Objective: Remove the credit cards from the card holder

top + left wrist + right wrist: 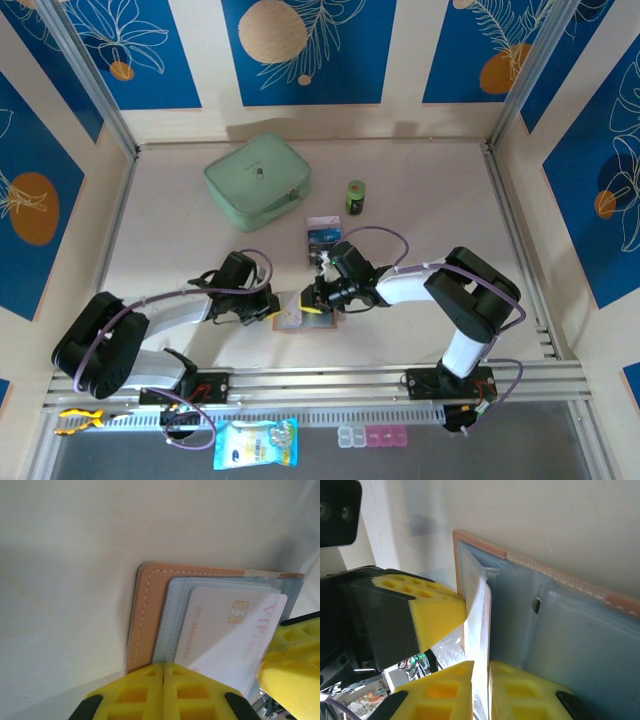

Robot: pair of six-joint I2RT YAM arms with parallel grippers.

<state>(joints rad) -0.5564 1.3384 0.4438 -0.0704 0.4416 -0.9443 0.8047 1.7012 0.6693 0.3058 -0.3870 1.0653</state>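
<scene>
The card holder (297,320) lies on the table (420,200) between the left claw (164,672) and the right claw (480,672). The inserted card (479,610) stands between the right claw's fingers. The loose cards (323,237) lie beyond the right claw.

Item, the rig I'm running: left arm (170,318) and right arm (405,288), white link shells between bulky black joint housings, purple cables looped alongside. Left hand (163,672) and right hand (480,670): yellow fingers (135,692) with square moulded pockets, black backing.
</scene>
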